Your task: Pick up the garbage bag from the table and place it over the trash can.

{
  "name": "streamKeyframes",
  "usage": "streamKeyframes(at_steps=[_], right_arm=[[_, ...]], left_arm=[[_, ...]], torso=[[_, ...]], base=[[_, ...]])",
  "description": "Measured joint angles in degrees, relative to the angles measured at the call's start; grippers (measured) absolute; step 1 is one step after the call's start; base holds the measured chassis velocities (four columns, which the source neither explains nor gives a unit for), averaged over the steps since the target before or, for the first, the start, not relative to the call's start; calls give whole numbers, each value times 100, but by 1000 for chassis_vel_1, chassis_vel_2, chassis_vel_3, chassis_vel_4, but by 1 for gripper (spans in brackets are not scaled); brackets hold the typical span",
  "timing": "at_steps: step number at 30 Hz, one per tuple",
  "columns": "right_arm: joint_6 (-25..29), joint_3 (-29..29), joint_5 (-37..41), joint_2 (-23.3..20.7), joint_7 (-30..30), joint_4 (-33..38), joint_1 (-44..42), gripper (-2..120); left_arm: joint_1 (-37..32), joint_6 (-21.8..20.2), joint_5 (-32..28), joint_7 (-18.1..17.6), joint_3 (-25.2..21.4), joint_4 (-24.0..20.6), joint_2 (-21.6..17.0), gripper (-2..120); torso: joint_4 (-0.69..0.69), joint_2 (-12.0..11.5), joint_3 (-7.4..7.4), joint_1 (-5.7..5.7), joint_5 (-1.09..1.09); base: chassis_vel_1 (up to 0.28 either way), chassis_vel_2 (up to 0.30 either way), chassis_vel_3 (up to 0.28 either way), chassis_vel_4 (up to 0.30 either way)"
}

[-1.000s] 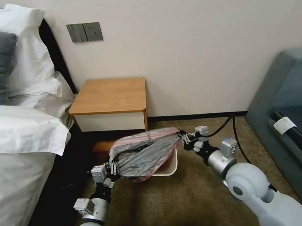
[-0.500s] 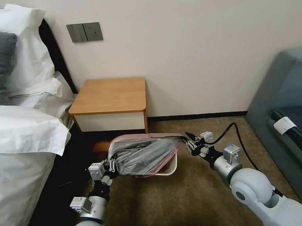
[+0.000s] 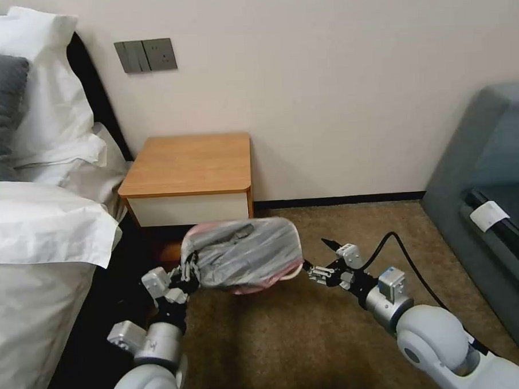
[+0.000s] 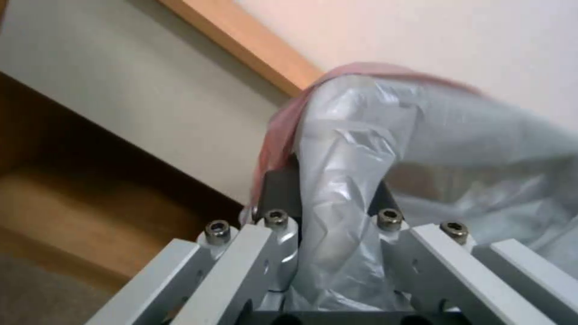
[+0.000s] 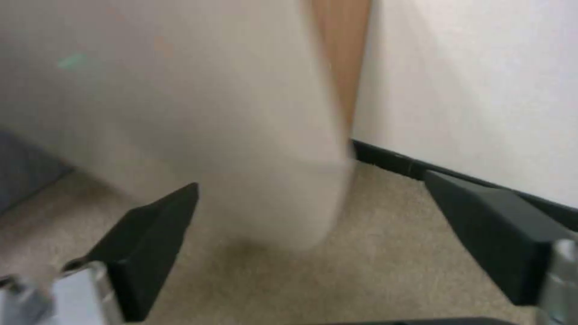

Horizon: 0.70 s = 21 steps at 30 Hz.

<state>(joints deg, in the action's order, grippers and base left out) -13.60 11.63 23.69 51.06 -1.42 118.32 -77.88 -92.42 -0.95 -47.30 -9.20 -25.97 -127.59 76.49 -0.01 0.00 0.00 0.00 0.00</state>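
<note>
Compared with a second ago, the right gripper (image 3: pixel 322 259) has let go of the garbage bag (image 3: pixel 245 249) and drawn back from it, and the bag has dropped from a raised, stretched sheet to lie across the trash can (image 3: pixel 298 245). Nearest, the right gripper stands just beside the can's right wall, jaws spread and empty; its wrist view shows the two dark fingers (image 5: pixel 147 243) wide apart with the pale can wall (image 5: pixel 241 135) ahead of them. The left gripper (image 3: pixel 188 273) is clamped on the bag's left edge, the grey plastic (image 4: pixel 337 189) bunched between its jaws beside the pink rim band (image 4: pixel 283 131). Beyond both grippers, the bag covers the can's mouth, its band draped over the front rim. Behind the can stands the table (image 3: pixel 189 163), its top bare. Judged from this, pick-up and draping are done; left to do are freeing the left edge and seating the band all round.
</note>
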Motion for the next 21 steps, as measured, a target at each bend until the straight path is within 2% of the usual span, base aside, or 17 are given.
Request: streamKeyframes(at_steps=[9, 13, 16, 17, 20, 21], right_arm=[[169, 42, -270, 217, 6, -129, -208, 100], [349, 137, -166, 517, 219, 223, -602, 100], [336, 65, 620, 871, 419, 894, -946, 100], [336, 65, 620, 871, 419, 894, -946, 100], [243, -128, 1531, 1125, 433, 1477, -1159, 100], [243, -128, 1531, 1125, 433, 1477, -1159, 100]], left_arm=[[143, -52, -99, -110, -60, 82, 84, 9], [161, 13, 65, -111, -87, 191, 134, 9], [172, 124, 400, -110, -97, 358, 163, 9], [172, 124, 400, -110, -97, 358, 163, 9], [207, 170, 559, -124, -101, 472, 189, 9], [207, 170, 559, -124, -101, 472, 189, 9]], torso=[[1, 0, 0, 0, 0], [0, 0, 0, 0, 0], [0, 0, 0, 0, -1], [0, 0, 0, 0, -1], [1, 0, 0, 0, -1], [1, 0, 0, 0, -1]], base=[[0, 0, 0, 0], [0, 0, 0, 0], [0, 0, 0, 0], [0, 0, 0, 0], [0, 0, 0, 0], [0, 0, 0, 0]])
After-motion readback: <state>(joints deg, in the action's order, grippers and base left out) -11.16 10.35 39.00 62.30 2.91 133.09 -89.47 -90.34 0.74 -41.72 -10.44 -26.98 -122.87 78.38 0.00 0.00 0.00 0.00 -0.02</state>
